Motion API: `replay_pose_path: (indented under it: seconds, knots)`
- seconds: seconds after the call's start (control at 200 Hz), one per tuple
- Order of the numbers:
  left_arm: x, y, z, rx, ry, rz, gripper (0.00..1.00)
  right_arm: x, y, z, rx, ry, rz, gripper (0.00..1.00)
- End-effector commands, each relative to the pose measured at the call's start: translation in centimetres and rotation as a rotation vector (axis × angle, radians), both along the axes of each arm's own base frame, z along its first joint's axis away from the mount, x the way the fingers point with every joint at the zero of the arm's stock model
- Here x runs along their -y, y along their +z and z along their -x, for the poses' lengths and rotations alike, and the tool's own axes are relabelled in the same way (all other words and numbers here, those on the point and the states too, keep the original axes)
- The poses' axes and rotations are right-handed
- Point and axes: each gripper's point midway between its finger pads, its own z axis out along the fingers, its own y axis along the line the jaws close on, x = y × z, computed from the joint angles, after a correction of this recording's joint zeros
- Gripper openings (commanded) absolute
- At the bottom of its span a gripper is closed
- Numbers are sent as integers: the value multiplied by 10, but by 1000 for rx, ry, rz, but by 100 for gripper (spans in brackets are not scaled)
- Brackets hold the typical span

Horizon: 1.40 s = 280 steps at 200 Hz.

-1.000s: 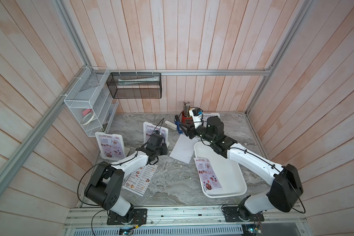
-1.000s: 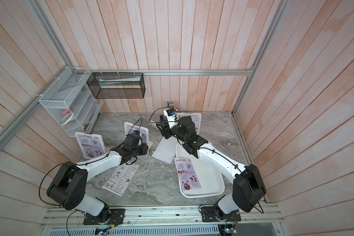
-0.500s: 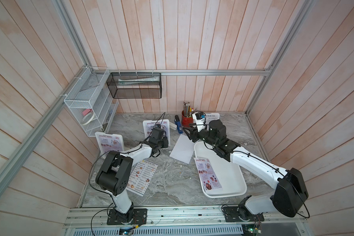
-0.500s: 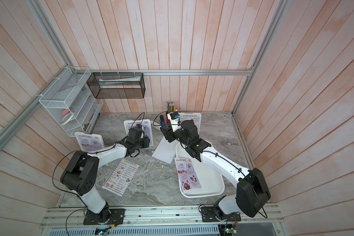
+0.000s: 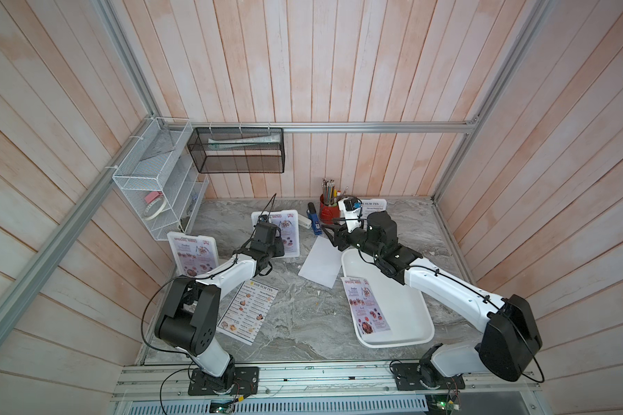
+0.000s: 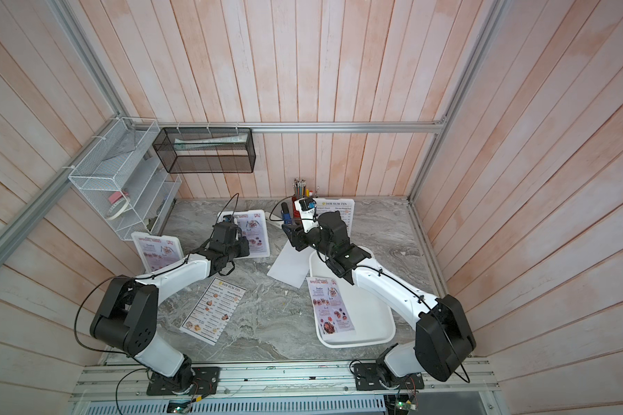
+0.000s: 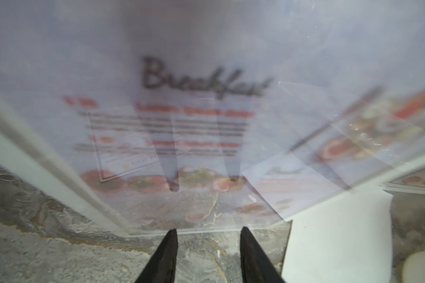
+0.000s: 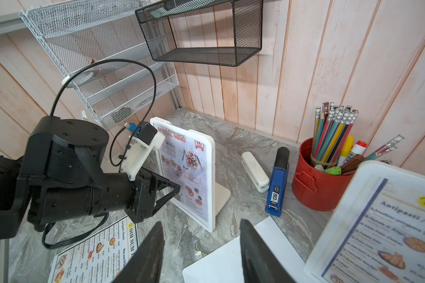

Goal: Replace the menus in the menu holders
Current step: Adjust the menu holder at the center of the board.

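- left gripper (image 7: 207, 231) is seen with fingers spread and empty, tips close against the menu holder (image 8: 212, 186) near the red pencil pot (image 8: 314, 186), likely to draw out its SPECIAL MENU sheet (image 8: 187, 166)
- right gripper (image 8: 199, 223) is held spread, nothing gripped, over a blank white sheet (image 5: 321, 264) near the pot, perhaps for steadying
- DIM SUM INN menu (image 5: 249, 310) is laid flat well apart from the pot, seemingly as the replacement
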Motion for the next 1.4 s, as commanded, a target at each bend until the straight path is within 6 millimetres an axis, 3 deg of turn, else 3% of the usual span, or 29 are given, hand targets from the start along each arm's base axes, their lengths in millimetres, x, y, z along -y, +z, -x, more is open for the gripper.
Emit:
replay_pose_path:
  seconds: [0.0, 0.22, 0.36, 0.57, 0.84, 1.06, 1.395]
  knots:
    - [-19, -5, -9, 4, 16, -31, 44, 1, -11, 2, -33, 2, 8, 51]
    - [-15, 5, -29, 54, -22, 26, 45, 12, -24, 5, -51, -31, 27, 51]
    - [-13, 3, -30, 42, -18, 36, 45, 14, -29, 7, -67, -37, 29, 51]
    - [-6, 8, 0, 7, -12, 100, 48, 35, -39, -2, -108, -112, 41, 52]
    - [35, 15, 31, -24, -87, 160, 51, 79, -64, -32, -240, -270, 51, 52]
    - [55, 16, 10, -5, -108, 173, 47, 96, -71, -32, -281, -336, 35, 52]
    - [49, -1, -22, -6, -73, 83, 44, 129, -76, -27, -317, -401, 27, 52]
